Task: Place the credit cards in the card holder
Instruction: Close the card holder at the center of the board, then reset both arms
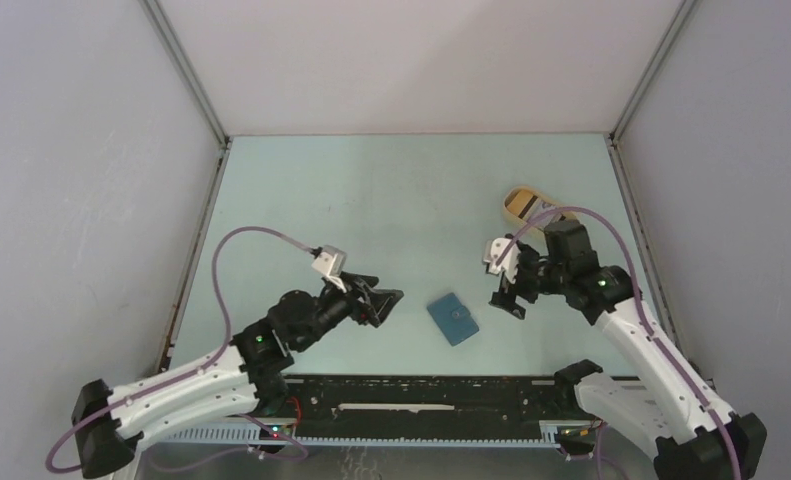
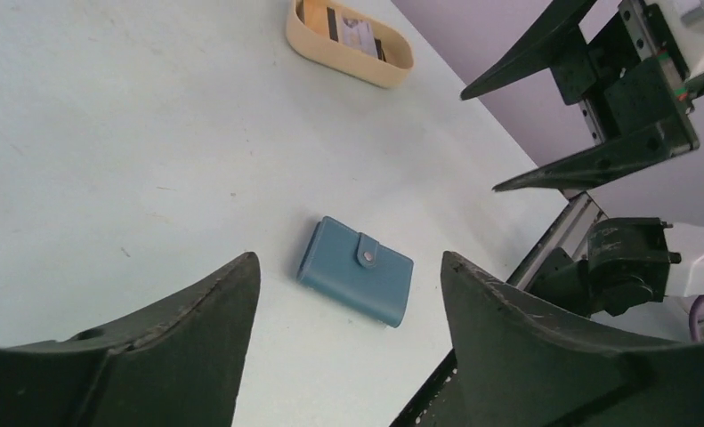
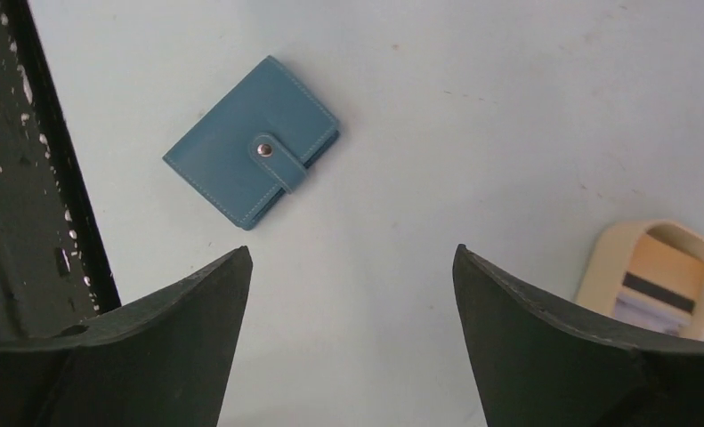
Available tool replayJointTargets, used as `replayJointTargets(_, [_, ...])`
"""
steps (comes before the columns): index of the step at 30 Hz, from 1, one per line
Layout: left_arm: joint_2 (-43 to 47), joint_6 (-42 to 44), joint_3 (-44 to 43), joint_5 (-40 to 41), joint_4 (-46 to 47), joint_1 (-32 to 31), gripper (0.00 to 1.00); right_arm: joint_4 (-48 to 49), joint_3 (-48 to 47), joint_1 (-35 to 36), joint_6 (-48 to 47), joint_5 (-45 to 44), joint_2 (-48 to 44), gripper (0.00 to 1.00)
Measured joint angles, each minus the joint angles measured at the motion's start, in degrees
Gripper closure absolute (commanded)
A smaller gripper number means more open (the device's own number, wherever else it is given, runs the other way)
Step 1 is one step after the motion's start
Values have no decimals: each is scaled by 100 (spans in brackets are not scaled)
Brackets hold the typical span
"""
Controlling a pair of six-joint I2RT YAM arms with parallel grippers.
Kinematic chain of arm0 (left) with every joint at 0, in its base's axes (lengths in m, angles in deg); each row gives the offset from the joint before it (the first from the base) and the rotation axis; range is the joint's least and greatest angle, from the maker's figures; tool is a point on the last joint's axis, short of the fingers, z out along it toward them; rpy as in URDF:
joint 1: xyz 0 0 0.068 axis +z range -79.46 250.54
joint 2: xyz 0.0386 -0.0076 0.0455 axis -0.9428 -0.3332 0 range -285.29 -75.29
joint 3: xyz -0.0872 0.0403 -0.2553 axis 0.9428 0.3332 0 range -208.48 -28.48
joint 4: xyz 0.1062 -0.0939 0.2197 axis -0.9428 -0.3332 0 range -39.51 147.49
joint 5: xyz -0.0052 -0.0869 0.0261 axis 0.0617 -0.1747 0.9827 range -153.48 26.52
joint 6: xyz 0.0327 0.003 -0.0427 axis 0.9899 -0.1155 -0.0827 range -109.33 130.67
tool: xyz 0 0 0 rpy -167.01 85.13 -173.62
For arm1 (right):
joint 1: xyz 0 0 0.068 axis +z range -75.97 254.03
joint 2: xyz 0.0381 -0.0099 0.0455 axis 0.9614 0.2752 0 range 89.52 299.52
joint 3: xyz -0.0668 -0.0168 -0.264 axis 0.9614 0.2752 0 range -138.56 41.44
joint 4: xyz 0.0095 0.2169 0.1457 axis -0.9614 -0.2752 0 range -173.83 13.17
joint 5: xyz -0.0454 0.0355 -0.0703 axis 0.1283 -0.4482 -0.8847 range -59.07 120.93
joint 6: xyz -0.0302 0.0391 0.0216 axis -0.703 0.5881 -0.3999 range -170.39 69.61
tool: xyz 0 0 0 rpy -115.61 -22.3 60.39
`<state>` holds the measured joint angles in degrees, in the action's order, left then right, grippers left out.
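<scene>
One card holder (image 1: pixel 453 318) lies flat on the table (image 1: pixel 371 200) in the lower centre of the top view, between the two arms. It is folded shut with its tab snapped down, so by my reading it must be opened before any card can go in. It lies alone on the bare surface, touched by nothing, probably so that either arm can reach it. One tan oval tray (image 2: pixel 339 62) sits well apart from it, toward the right of the top view and at the upper edge of the left wrist view. It holds the credit cards (image 2: pixel 359 36) — none of them is in the card holder yet. I count at least two cards: one with a dark stripe and a paler one overlapping it. Whether more lie beneath them I cannot tell. There are two grippers. The left gripper (image 1: pixel 392 307) hangs to the left of the card holder, with its fingers spread wide and nothing between them. The right gripper (image 1: pixel 506 303) hangs to the right of the card holder, between it and the tray, and is also spread wide and empty. Both point toward the card holder — a stance that suits approaching it from two sides, one to steady it and one to lift the flap.
</scene>
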<state>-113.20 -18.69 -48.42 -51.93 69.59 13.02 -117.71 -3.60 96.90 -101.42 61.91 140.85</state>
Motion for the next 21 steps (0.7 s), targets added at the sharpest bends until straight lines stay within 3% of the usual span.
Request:
replayJointTargets(8, [1141, 173, -17, 328, -1220, 7, 5, -450, -610, -1447, 763, 911, -361, 0])
replayJointTargets(14, [1211, 249, -348, 448, -2015, 7, 0, -385, -765, -2081, 1722, 1189, -321, 0])
replayJointTargets(21, [1117, 507, -1473, 715, -3060, 7, 0, 35, -767, -2660, 2938, 1314, -380, 0])
